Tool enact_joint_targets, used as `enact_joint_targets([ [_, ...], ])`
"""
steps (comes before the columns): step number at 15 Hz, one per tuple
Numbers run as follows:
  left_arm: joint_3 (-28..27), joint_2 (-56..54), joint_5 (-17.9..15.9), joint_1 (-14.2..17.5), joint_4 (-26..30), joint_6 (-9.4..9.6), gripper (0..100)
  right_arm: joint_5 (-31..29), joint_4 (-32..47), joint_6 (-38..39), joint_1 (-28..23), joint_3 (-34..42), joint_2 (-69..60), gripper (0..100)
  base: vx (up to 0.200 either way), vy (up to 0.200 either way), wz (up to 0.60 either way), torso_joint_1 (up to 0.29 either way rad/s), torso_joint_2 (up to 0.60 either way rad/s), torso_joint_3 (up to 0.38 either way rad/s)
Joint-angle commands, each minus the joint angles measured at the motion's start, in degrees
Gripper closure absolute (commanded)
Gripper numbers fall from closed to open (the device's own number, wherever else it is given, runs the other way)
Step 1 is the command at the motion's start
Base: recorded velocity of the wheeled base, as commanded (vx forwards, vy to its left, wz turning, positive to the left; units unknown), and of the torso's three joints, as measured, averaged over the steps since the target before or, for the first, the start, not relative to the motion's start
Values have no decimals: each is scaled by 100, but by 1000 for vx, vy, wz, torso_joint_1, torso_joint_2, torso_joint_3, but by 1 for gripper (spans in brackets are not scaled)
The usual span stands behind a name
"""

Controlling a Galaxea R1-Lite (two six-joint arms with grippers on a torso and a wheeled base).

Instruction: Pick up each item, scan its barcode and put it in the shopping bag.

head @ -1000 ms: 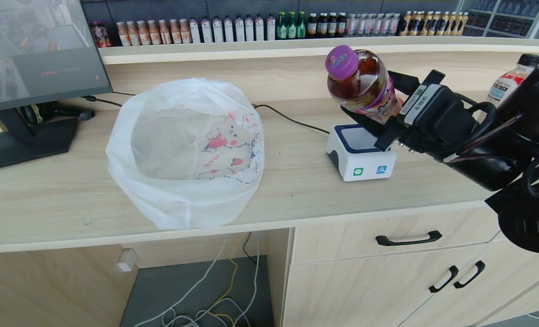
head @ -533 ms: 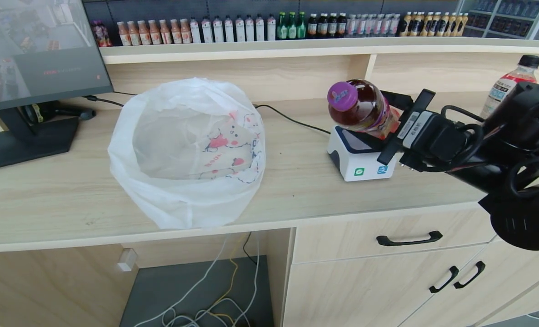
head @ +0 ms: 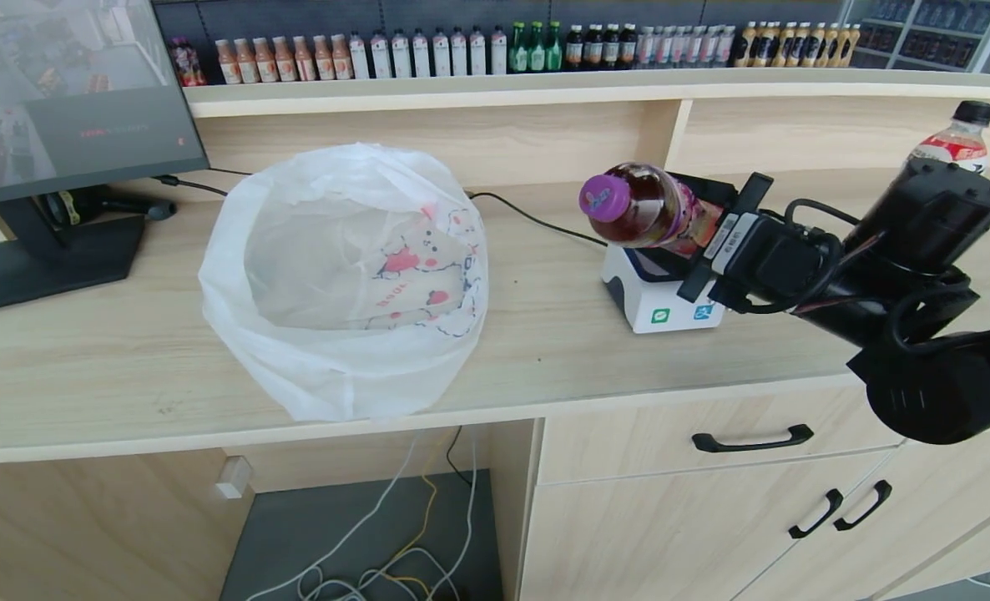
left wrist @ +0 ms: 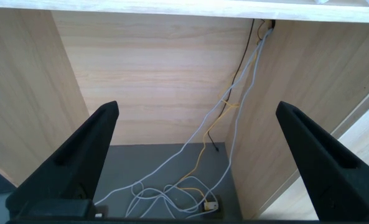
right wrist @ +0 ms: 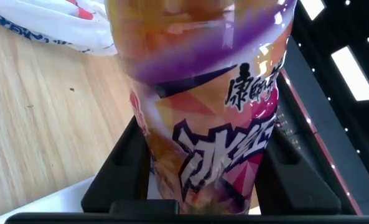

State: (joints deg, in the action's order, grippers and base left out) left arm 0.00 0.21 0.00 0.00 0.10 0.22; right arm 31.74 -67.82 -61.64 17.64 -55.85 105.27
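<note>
1. Well, a long wooden counter is in front of me. A screen stands at its left end, and drawers are below it on the right.
2. Behind the counter, a high shelf holds a long row of drink bottles.
3. Under the counter, wires lie in a heap on the grey floor.
4. A small white scanner sits on the counter, right of the middle.
5. The white shopping bag stands open on the counter, well to the left of the scanner. Pink and blue pictures show inside it. I cannot tell if they are on the bag or on something in it.
6. My right gripper is clenched around the tea bottle. The bottle lies on its side just over the scanner. Its purple cap points toward the bag, and brown drink is inside.
7. A black-capped bottle stands at the far right, behind my right arm.
8. My left gripper hangs low, facing the wires, with its jaws wide apart and nothing in them.
</note>
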Motion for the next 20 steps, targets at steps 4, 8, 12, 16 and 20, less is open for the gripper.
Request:
enact_joint_targets([
  [4, 0, -3, 0, 0, -1, 4, 0, -19, 5, 46, -6, -225, 179, 100, 0, 0, 0, 0, 0, 0],
  [8, 0, -3, 0, 0, -1, 4, 0, -19, 5, 108, 3, -331, 240, 100, 0, 0, 0, 0, 0, 0],
  [12, 0, -3, 0, 0, -1, 4, 0, -89, -4, 161, 38, -331, 240, 100, 0, 0, 0, 0, 0, 0],
  [16, 0, -3, 0, 0, -1, 4, 0, -89, -12, 161, 73, -269, 240, 100, 0, 0, 0, 0, 0, 0],
  [20, 0, -3, 0, 0, -1, -22, 0, -98, -12, 169, 82, -234, 231, 100, 0, 0, 0, 0, 0, 0],
])
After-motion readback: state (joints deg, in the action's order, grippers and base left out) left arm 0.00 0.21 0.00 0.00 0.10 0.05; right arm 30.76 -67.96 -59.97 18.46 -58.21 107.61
